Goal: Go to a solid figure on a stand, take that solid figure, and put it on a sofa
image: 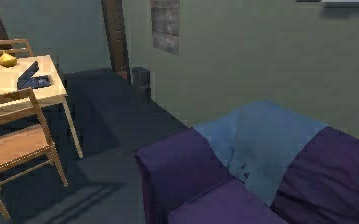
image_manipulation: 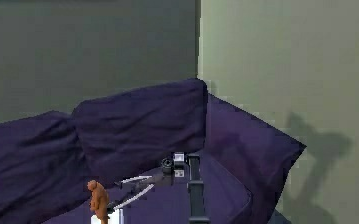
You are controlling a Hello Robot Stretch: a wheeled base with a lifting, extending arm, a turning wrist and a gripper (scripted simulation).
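Brown solid figure [image_manipulation: 97, 198] by sofa [image_manipulation: 137, 125]: judged rigid, light; grip its midsection. State and hold of the jaws: cannot tell.

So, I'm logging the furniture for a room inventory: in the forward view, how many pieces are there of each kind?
Wooden chairs: 2
Table: 1
Sofa: 1
Total: 4
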